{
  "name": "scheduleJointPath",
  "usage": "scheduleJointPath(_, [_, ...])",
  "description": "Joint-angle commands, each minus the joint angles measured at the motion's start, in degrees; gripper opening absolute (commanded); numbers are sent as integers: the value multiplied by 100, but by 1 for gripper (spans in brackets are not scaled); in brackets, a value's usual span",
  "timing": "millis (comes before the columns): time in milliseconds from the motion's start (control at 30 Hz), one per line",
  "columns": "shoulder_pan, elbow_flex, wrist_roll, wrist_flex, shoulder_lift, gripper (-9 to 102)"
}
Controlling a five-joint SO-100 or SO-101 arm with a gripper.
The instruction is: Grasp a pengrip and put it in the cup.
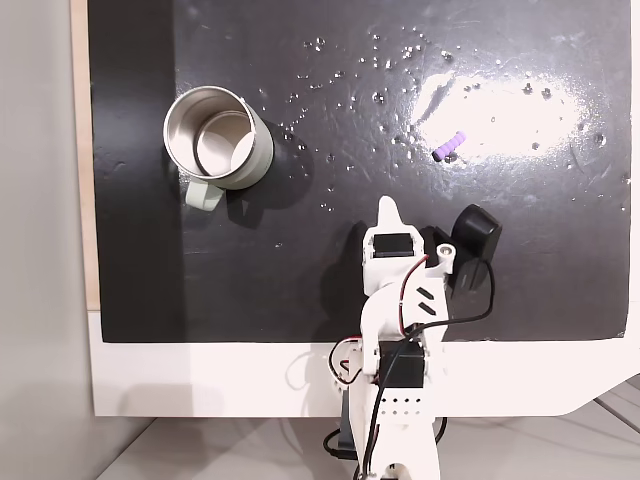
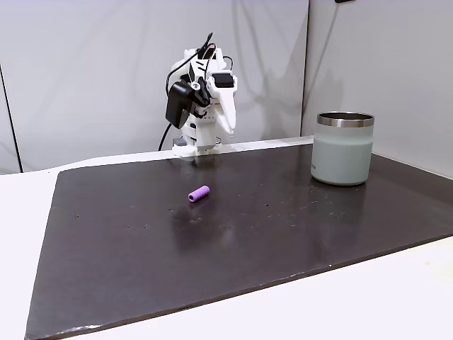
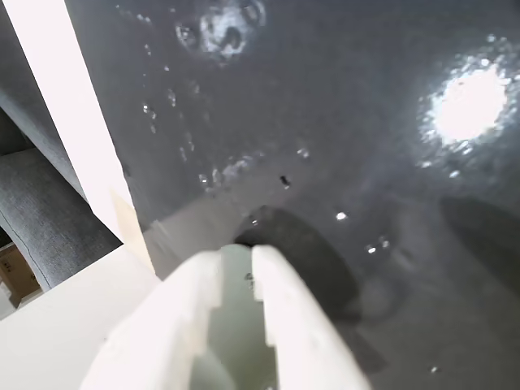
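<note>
A tiny lilac ribbed pengrip (image 1: 450,146) is seen lying on its side on the dark worktop (image 1: 300,280). The cup (image 1: 217,138), pale green with a shiny steel inside, is stood upright well apart, handle included.

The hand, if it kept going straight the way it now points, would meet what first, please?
Most likely the bare black mat. The hand looks shut and points up the picture between the cup and the pengrip, touching neither. The wrist view shows dark mat ahead of its fingertips; depth is uncertain.
</note>
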Motion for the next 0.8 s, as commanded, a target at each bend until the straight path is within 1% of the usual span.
scheduleJointPath(0, [79,-1688,-26,272,-1187,0])
scheduleJointPath(67, [176,-2479,-141,615,-1802,0])
scheduleJointPath(233, [589,-4131,-879,1389,-3270,1])
scheduleJointPath(400, [1046,-5388,-1608,1942,-4632,12])
scheduleJointPath(500, [1213,-5880,-1978,2127,-5309,17])
scheduleJointPath(767, [1274,-6627,-2566,2364,-6882,20])
